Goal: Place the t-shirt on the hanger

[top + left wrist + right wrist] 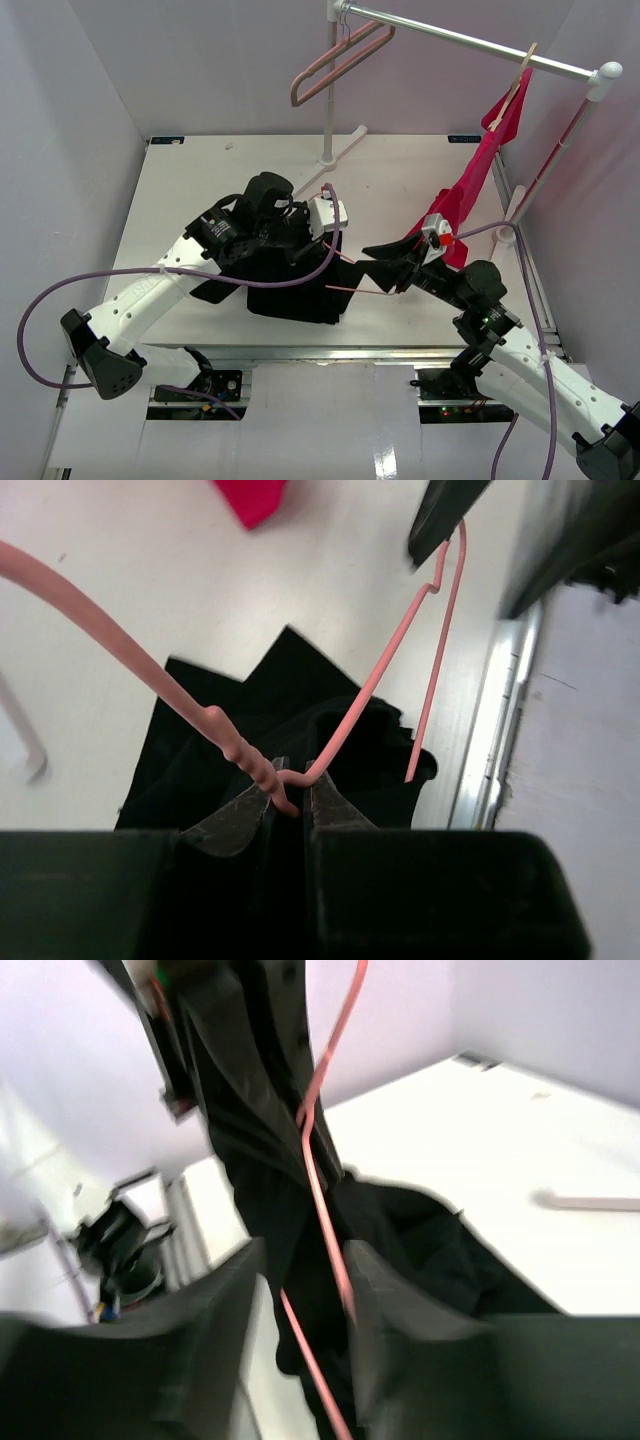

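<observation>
- White tabletop [200, 180], seen from above, with a metal garment rail [470, 40] standing across its far side.
- Left arm [150, 285] enters at 7 o'clock, bends at the elbow and reaches to the centre, its wrist hanging over the black cloth.
- Right arm [520, 350] enters at 5 o'clock and stretches low toward the centre, its tip pointing to 9 o'clock.
- The t-shirt [295, 295], black, is a crumpled heap on the tabletop at 6 o'clock, close to the near edge. It lies directly under the left wrist and to the left of the right arm's tip.
- A red shirt [480, 175] hangs from the rail at 2 o'clock.
- One thicker dusty-pink hanger hangs from the rail at 12 o'clock.
- The hanger [130, 650], thin salmon-pink wire, is lifted over the t-shirt and spans between the two arms. Whether any cloth is threaded onto it cannot be told.
- Left fingers [240, 820] are pressed together, pinching the hanger's twisted neck, with the black cloth just beyond them.
- Right fingers [400, 1320] are spread. The hanger's wire runs through the gap, nearer one finger; the blur hides whether it touches.
</observation>
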Action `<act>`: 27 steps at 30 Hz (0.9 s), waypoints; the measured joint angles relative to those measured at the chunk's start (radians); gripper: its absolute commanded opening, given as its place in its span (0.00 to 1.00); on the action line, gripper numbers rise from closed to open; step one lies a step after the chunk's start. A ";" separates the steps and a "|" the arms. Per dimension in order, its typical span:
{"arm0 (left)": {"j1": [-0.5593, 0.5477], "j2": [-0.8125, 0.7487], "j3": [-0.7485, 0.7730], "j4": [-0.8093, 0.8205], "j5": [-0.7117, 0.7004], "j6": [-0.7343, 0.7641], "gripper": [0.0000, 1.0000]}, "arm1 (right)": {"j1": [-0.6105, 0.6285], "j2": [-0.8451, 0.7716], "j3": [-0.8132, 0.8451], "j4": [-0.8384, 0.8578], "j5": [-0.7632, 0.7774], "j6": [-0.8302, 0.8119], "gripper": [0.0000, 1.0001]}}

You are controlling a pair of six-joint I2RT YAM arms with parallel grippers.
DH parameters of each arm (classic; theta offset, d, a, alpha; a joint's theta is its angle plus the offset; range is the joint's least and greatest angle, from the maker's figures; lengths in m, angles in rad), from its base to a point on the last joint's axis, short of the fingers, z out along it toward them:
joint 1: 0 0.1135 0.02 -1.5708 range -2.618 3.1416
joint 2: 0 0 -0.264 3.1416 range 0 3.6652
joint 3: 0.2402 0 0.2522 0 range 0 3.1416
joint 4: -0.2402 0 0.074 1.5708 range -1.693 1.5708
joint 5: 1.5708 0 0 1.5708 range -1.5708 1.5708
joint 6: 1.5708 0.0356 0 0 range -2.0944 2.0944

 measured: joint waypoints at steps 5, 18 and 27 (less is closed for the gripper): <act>0.003 -0.011 -0.019 0.060 -0.183 -0.145 0.00 | 0.000 -0.051 0.010 -0.037 0.154 0.013 0.62; 0.004 -0.220 -0.135 0.209 -0.379 -0.396 0.00 | 0.000 0.120 0.029 -0.100 0.267 0.141 0.47; 0.004 -0.248 -0.198 0.262 -0.407 -0.497 0.00 | 0.099 0.279 0.060 -0.095 0.347 0.207 0.59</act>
